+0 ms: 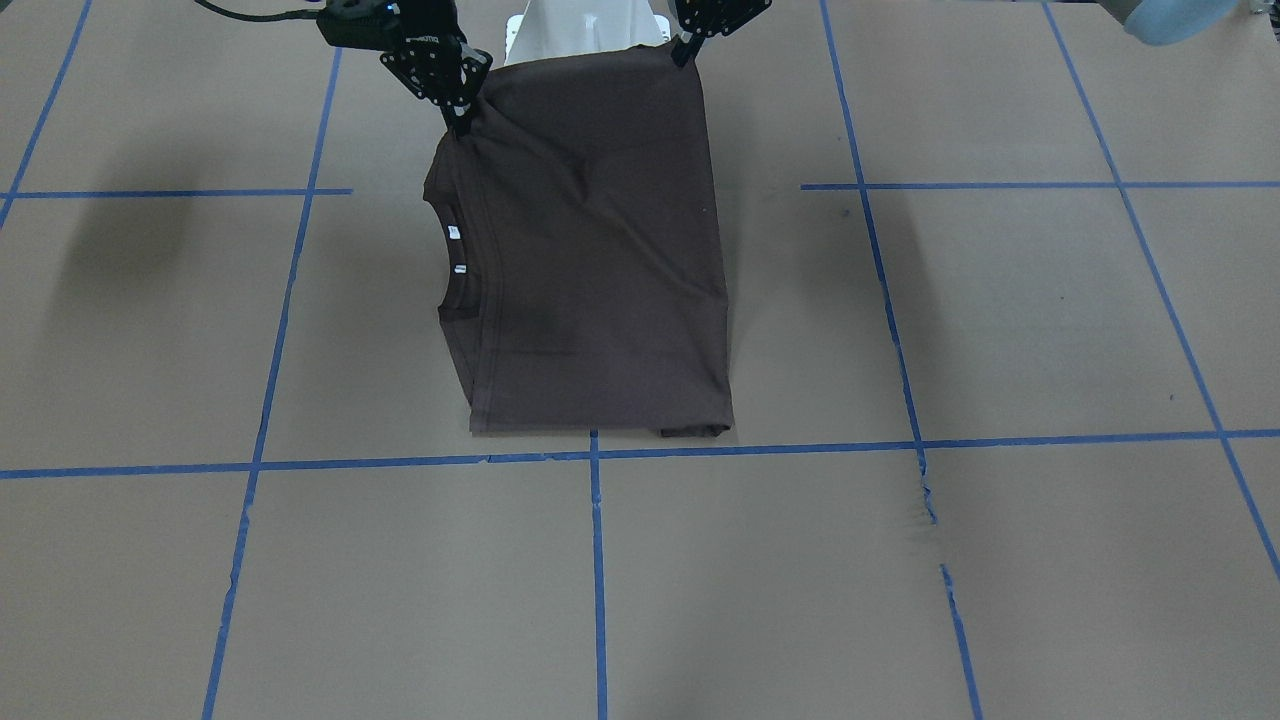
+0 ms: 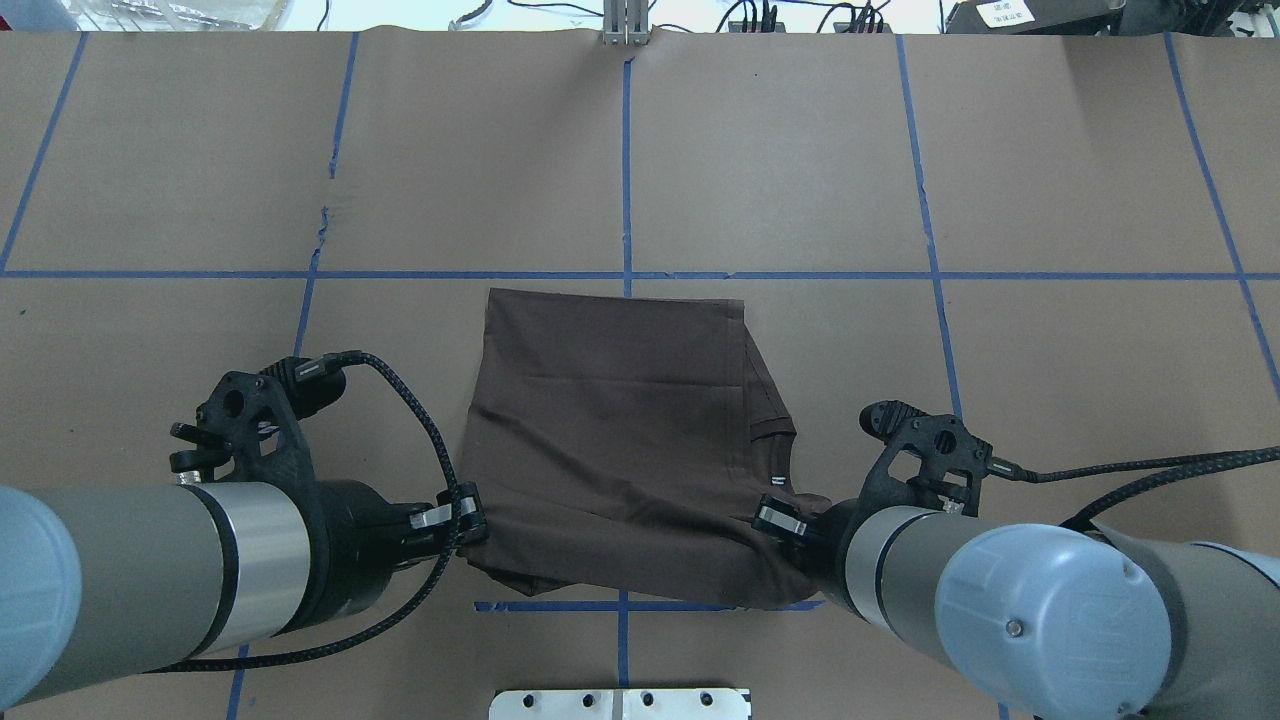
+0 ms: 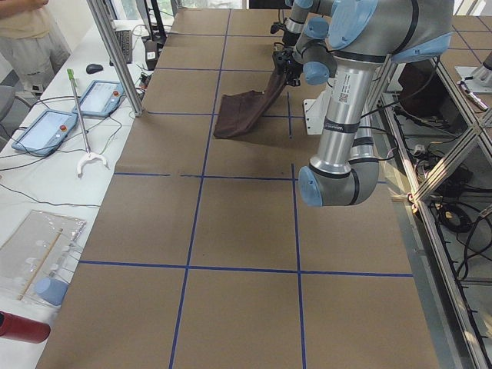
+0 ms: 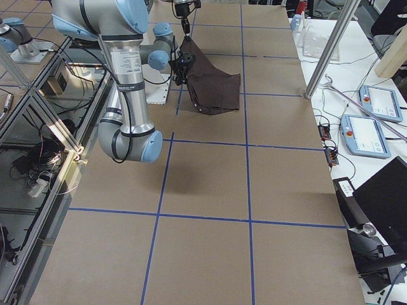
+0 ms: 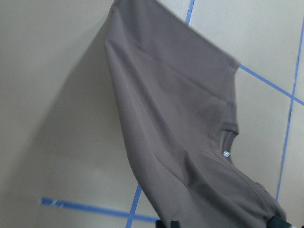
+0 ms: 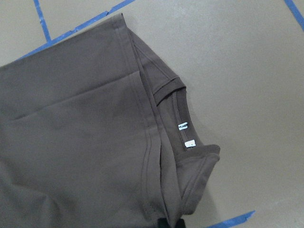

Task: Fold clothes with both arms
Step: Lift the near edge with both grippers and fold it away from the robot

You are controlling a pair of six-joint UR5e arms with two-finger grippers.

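The black two-finger left end effector [image 2: 470, 522] is pressed together on one near corner of the dark brown-grey cloth T-shirt [image 2: 620, 440], pinching the fabric between its tips. The black two-finger right end effector [image 2: 785, 520] grips the other near corner in the same way, closed on the cloth just beside the collar. Between the two, the near edge is held up off the table and sags a little in the middle.

From that raised edge the T-shirt slopes down and away from the robot. Its far edge lies flat on the brown paper-covered table [image 2: 800, 150], just short of a blue tape line [image 2: 800, 275] that crosses the surface. The garment is folded into a rough rectangle of stacked layers, with soft diagonal creases running from the pinched corners. The ribbed round neckline [image 6: 176, 107] opens toward the robot's right side, and two small white labels [image 6: 183, 126] show inside it.

Behind the end effectors, the silver-grey tubular left arm [image 2: 150, 570] and right arm [image 2: 1050, 610] reach in from either side. Braided black cables [image 2: 420, 420] loop off their wrists. A white bolted metal pedestal [image 2: 620, 702] sits between them at the table's near edge.
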